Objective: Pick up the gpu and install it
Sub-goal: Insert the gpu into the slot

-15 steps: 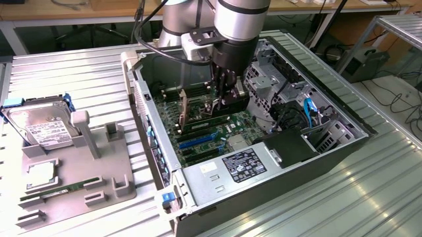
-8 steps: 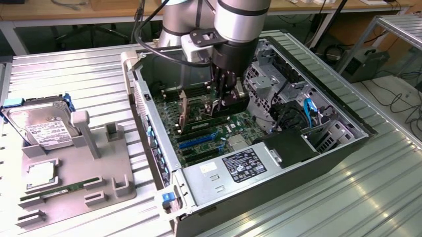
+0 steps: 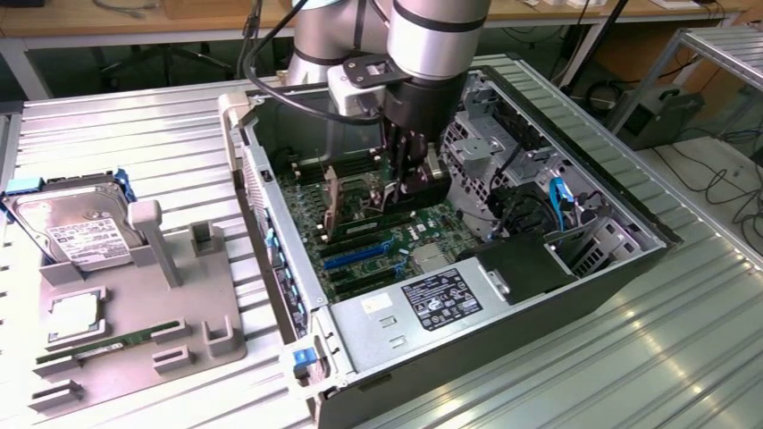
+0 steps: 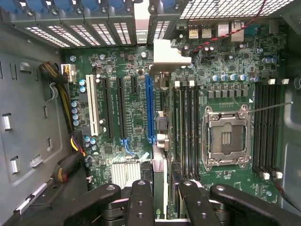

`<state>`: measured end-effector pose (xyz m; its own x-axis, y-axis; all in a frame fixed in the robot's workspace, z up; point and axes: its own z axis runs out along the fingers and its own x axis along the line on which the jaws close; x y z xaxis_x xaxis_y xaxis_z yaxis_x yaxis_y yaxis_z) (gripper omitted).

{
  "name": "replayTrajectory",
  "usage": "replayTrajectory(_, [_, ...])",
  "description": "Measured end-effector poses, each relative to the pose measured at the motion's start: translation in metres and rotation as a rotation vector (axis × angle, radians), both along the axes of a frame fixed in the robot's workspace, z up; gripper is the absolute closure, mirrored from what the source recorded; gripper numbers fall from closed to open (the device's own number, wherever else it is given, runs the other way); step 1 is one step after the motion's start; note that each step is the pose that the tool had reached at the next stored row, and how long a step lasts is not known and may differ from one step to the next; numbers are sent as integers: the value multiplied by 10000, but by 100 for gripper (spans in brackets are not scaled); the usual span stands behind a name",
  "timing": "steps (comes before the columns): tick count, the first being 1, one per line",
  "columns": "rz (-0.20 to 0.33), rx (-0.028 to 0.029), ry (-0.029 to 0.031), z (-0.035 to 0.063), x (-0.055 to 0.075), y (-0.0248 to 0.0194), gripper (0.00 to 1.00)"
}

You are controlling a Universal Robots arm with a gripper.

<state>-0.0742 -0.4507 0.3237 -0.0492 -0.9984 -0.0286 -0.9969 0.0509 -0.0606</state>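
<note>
A grey robot arm reaches down into an open black tower computer case (image 3: 620, 268) lying on its side on a ribbed metal table (image 3: 143, 134). Its black gripper (image 4: 163, 200) is closed on the gpu (image 4: 160, 162), a thin dark green circuit card with a silver metal end bracket (image 4: 165, 56). The wrist view sees the card edge-on between the 2 pairs of black fingers (image 4: 141, 197). The card hangs above the green motherboard (image 4: 134, 127), roughly parallel to the long blue expansion slot (image 4: 149, 108) and just beside it, not yet seated. An empty silver processor socket (image 4: 225, 136) lies further across the board. In the exterior view, the gripper (image 3: 412, 174) sits deep inside the case. On that view's left, a grey parts tray (image 3: 203, 313) holds a silver hard drive (image 3: 71, 228) and a narrow green memory stick (image 3: 102, 349). The card looks light and stiff but fragile. It is best held by its bare board edges, away from fan and contacts.
</note>
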Motion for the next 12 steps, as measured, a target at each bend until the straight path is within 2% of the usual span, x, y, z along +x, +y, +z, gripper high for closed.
replayTrajectory(12, [0, 0, 0, -26, -5, -21, 74])
